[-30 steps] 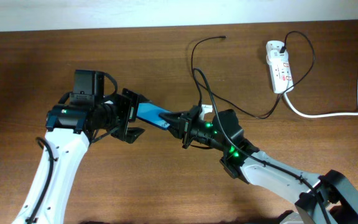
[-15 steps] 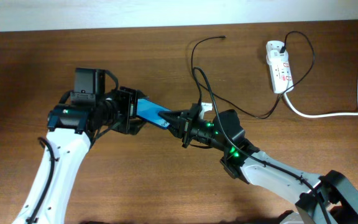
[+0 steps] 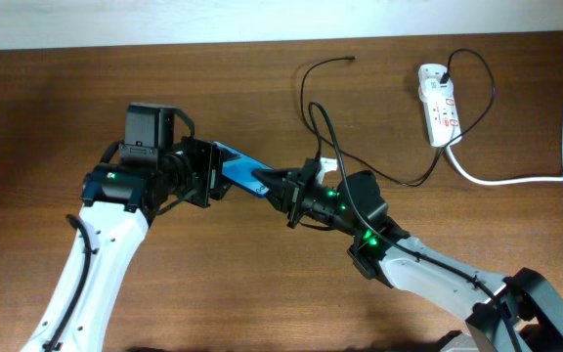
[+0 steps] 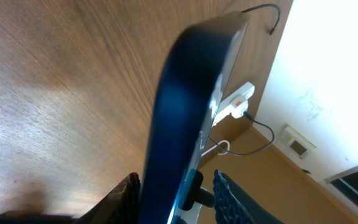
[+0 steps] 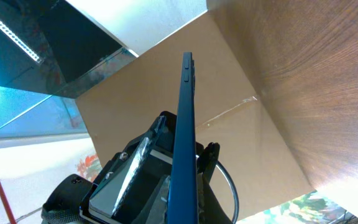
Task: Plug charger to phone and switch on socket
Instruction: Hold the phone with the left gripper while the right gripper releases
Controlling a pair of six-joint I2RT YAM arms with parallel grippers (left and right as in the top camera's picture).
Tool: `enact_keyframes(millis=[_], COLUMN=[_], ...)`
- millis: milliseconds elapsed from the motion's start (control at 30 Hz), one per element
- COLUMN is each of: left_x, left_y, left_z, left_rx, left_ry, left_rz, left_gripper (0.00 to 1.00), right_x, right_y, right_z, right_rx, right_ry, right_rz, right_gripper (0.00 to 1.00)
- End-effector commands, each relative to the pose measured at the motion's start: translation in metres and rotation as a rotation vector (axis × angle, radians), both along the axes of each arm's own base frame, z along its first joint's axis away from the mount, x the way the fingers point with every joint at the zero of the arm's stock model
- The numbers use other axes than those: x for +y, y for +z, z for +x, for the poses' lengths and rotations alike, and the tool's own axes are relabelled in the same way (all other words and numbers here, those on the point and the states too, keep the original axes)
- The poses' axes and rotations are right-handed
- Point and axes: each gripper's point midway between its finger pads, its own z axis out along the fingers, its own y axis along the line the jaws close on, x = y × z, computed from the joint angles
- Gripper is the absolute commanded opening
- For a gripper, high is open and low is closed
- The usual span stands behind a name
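Two claws: one at each end of the phone [image 3: 238, 168], facing each other over the wooden table [image 3: 47, 98].
Left claw [image 3: 210, 174]: narrowed around the phone's near end. In the left wrist view the slab stands between the fingers, one finger close against its edge, with a sliver of gap at the other. It is not clamped yet.
Right claw [image 3: 280, 186]: closed on the opposite end of the phone. In its own wrist view the phone runs straight out from between the fingers, seen edge-on.
Phone: bridges the space between the two claws, blue back showing from overhead, tilted rather than lying flat.
Charger [image 3: 313, 108]: the thin black cable passes just behind the right claw, loops away from it across the table, and its small tip lies loose well beyond both claws. Its black plug sits in the socket's far end.
Socket [image 3: 439, 106]: well apart from the right claw, out to that claw's far side, and farther still from the left claw.
White cord [image 3: 516, 179]: runs from the socket away from both claws toward the table's edge.
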Motion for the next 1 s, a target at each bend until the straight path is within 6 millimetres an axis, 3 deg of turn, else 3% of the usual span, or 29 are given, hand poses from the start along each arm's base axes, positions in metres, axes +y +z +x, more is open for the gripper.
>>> enact_keyframes(millis=[0,200,300,333,533,633,967], left_x=[0.0008,0.0008,0.0008,0.0008,0.0008,0.0008,-0.0047], left_y=[0.0038,0.0038,0.0038,0.0038,0.0037,0.0037,0.0065], left_z=[0.0082,0.0082,0.0082,0.0082,0.0081,0.0081,0.0049], left_rx=[-0.028,-0.028,-0.028,-0.028,-0.028,-0.028,-0.022], left_ry=[0.014,0.014,0.014,0.014,0.014,0.013,-0.011], left_rz=[0.007,0.007,0.007,0.007,0.008,0.007,-0.026], left_gripper=[0.41,0.36,0.1,0.06,0.06,0.0,0.0], right_x=[0.0026,0.0013,0.0009,0.0009,0.0012,0.0013,0.0013], right_y=[0.0233,0.029,0.0289,0.0289,0.029,0.029,0.0229], right_z=[-0.0042,-0.0022,-0.0015,-0.0015,-0.0019,-0.0022,-0.002], right_rx=[-0.063,-0.084,-0.083,-0.084,-0.084,-0.084,-0.062], right_ry=[0.019,0.005,0.0,0.0,0.003,0.005,0.005], right_rz=[0.034,0.049,0.048,0.048,0.048,0.048,0.033], right_gripper=[0.04,0.04,0.05,0.04,0.04,0.04,0.05])
